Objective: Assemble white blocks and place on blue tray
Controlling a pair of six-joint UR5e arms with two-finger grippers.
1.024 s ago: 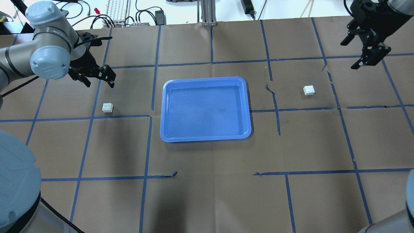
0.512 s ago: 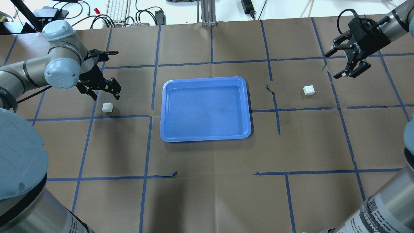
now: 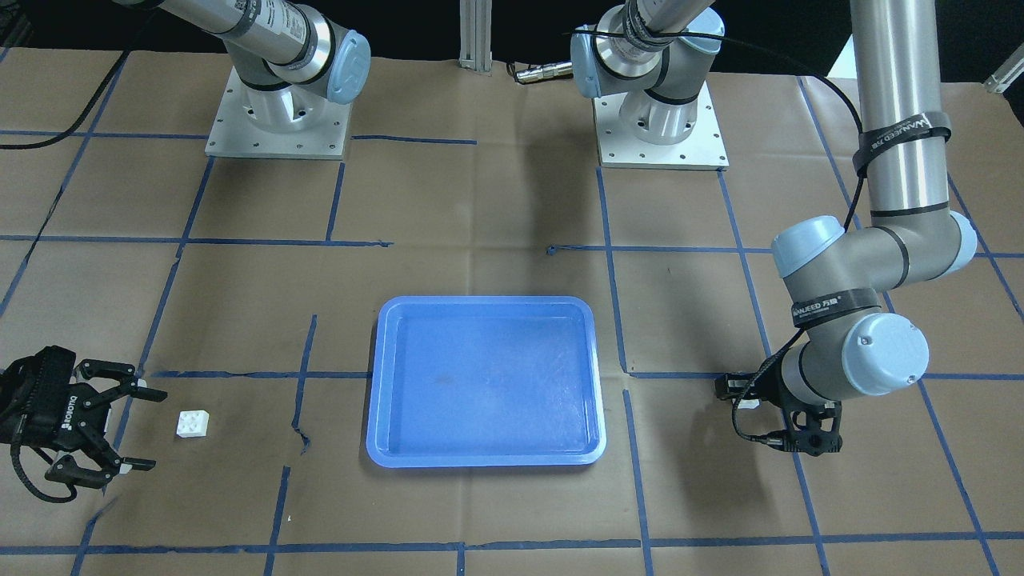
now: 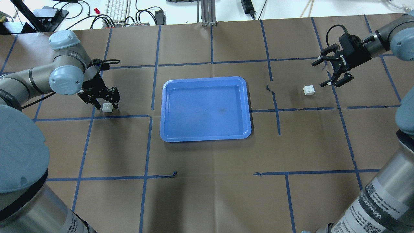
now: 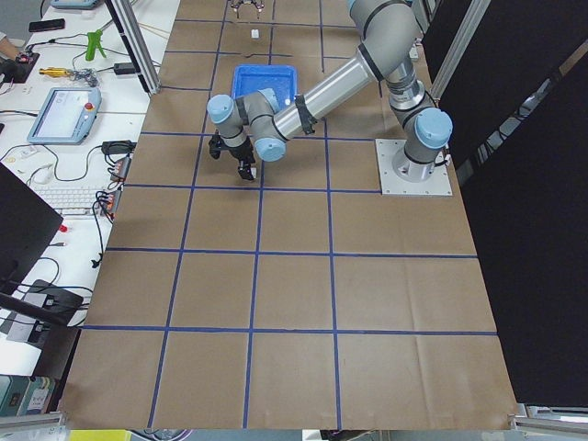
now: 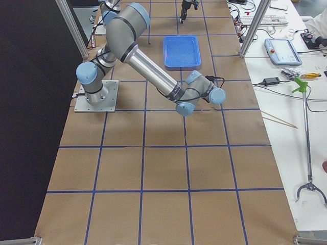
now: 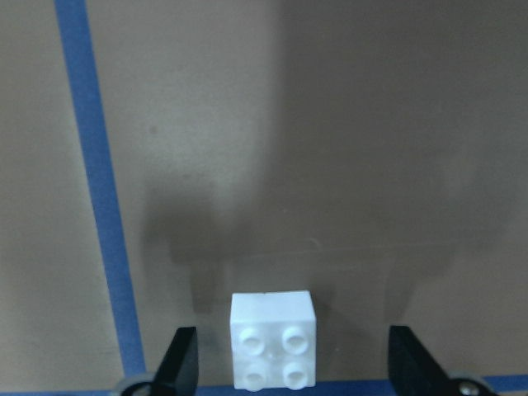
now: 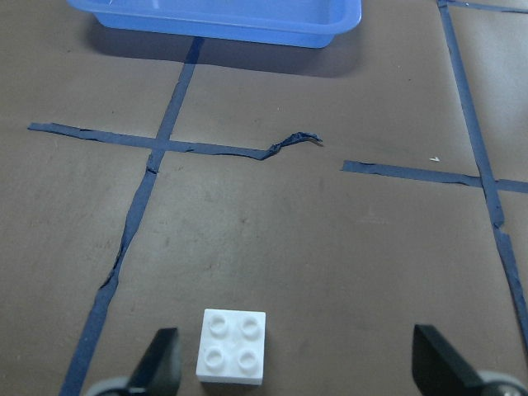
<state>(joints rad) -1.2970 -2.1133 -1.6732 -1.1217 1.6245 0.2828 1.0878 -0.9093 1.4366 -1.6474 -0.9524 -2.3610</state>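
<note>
One white block point(image 4: 107, 107) sits on the table left of the blue tray point(image 4: 168, 97). My left gripper point(image 4: 106, 103) hangs open right over it. In the left wrist view the block point(image 7: 273, 351) lies between the open fingers point(image 7: 180, 363), untouched. The other white block point(image 4: 309, 90) sits right of the tray. My right gripper point(image 4: 320, 74) is open, tilted, just beyond and beside it. In the right wrist view that block point(image 8: 233, 346) lies between the fingertips point(image 8: 163, 355), nearer the left one. The front view shows it point(image 3: 193, 423) beside the right gripper point(image 3: 150, 430). The tray point(image 3: 384, 376) holds nothing.
Brown paper with blue tape lines covers the table; the tape point(image 4: 273, 94) is torn and lifted near the right block. Cables, a keyboard and an aluminium post point(image 4: 207, 13) lie past the far edge. The arm bases point(image 3: 276, 112) stand on the robot's side.
Both arms came down and inward. The left gripper moved toward the near right onto its block. The right gripper swung left and down toward its block. Both blocks and the tray stayed put.
</note>
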